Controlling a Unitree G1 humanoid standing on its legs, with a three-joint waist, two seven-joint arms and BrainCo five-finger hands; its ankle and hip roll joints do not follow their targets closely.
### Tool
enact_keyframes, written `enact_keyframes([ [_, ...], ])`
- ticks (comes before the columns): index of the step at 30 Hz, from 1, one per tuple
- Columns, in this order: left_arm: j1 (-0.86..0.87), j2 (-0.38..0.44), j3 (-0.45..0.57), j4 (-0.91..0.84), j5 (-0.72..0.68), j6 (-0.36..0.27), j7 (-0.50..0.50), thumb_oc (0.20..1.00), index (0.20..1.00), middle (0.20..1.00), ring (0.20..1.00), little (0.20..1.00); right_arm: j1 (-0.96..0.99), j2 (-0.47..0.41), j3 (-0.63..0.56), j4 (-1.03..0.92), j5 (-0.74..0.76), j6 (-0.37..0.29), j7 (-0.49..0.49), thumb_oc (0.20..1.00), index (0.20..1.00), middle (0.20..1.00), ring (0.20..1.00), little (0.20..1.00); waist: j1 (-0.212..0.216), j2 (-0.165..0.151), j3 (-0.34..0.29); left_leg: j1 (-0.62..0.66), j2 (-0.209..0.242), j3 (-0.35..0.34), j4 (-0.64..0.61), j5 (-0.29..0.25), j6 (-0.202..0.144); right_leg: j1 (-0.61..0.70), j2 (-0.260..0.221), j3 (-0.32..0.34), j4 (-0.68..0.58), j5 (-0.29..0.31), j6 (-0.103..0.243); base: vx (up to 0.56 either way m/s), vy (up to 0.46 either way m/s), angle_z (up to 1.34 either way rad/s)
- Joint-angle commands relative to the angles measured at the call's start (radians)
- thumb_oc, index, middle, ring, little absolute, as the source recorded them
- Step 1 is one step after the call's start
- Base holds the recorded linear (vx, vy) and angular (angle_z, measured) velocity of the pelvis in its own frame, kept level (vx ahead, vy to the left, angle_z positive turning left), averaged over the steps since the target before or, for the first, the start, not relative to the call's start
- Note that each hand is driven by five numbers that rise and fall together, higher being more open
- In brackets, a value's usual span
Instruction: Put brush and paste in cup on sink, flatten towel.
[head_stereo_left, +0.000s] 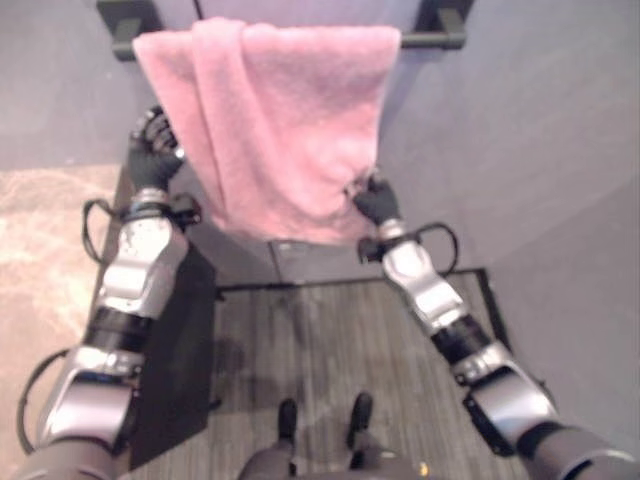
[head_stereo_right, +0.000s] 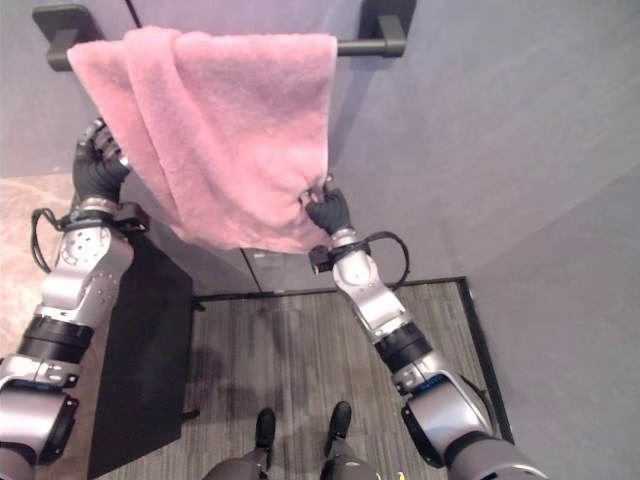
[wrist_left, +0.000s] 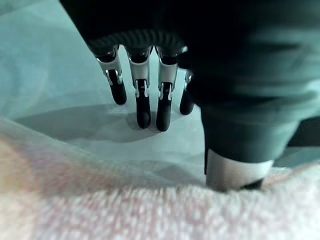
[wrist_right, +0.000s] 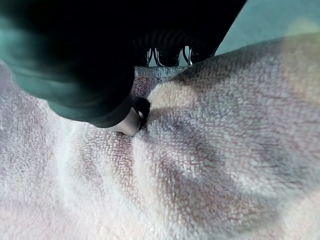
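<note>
A pink towel (head_stereo_left: 280, 110) hangs bunched over a black bar (head_stereo_left: 432, 40) on the grey wall, with folds running down its left half. My right hand (head_stereo_left: 376, 202) is at the towel's lower right corner and pinches the cloth. In the right wrist view its thumb (wrist_right: 127, 121) presses into the towel (wrist_right: 200, 150), which folds over the fingers. My left hand (head_stereo_left: 152, 155) is raised beside the towel's left edge. Its fingers (wrist_left: 142, 95) are straight and point at the wall, with the towel (wrist_left: 150, 215) just beside the thumb.
A black cabinet (head_stereo_left: 180, 340) stands below my left arm. Beside it at the far left lies a beige marbled surface (head_stereo_left: 40, 230). A dark striped mat (head_stereo_left: 330, 350) covers the floor under the towel, with grey wall on the right.
</note>
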Motion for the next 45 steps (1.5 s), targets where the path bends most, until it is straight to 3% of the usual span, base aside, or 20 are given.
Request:
enact_keyframes([
  [1,-0.043,0.068,0.009,-0.060,0.044,-0.057,-0.001,1.000,1.000,1.000,1.000,1.000,-0.039,0.025,-0.073,-0.072,0.008,-0.059,0.004,0.200,0.200,0.200,0.200,0.200,0.035,0.005,-0.006,-0.006,0.001,-0.055,0.010,-0.056,0.041,0.091,-0.041,-0.067,-0.001,-0.091,0.085,-0.01,-0.005,0.06],
  [11,0.106,0.057,0.083,-0.210,0.088,-0.058,-0.033,1.000,1.000,1.000,1.000,1.000,-0.030,0.016,-0.098,-0.075,-0.014,-0.053,0.014,0.200,0.200,0.200,0.200,0.200,0.058,0.009,-0.005,-0.005,-0.005,-0.069,0.010,-0.057,0.046,0.101,-0.048,-0.083,-0.001,-0.093,0.082,0.00,-0.001,0.03],
  [17,0.252,0.049,0.179,-0.288,0.233,-0.036,-0.050,1.000,1.000,1.000,1.000,1.000,-0.010,0.001,-0.129,-0.087,-0.036,-0.055,0.028,0.200,0.200,0.200,0.200,0.200,0.083,0.009,-0.003,-0.004,-0.011,-0.079,0.010,-0.058,0.048,0.110,-0.054,-0.095,-0.001,-0.097,0.079,-0.01,0.001,0.09],
  [23,0.285,0.046,0.184,-0.315,0.283,-0.018,-0.075,1.000,1.000,1.000,1.000,1.000,0.000,-0.009,-0.134,-0.098,-0.042,-0.054,0.036,0.200,0.200,0.200,0.200,0.200,0.088,0.012,-0.002,-0.011,-0.015,-0.086,0.010,-0.053,0.048,0.111,-0.058,-0.107,-0.001,-0.097,0.078,-0.02,0.003,0.06],
  [45,-0.024,-0.004,-0.002,-0.111,0.210,-0.024,-0.052,1.000,1.000,1.000,1.000,1.000,0.002,-0.022,-0.115,-0.083,0.001,-0.052,0.035,0.200,0.200,0.200,0.200,0.200,0.022,0.006,0.006,-0.053,-0.018,-0.051,0.010,-0.045,0.052,0.044,-0.060,-0.067,-0.001,-0.064,0.086,-0.01,0.009,-0.03],
])
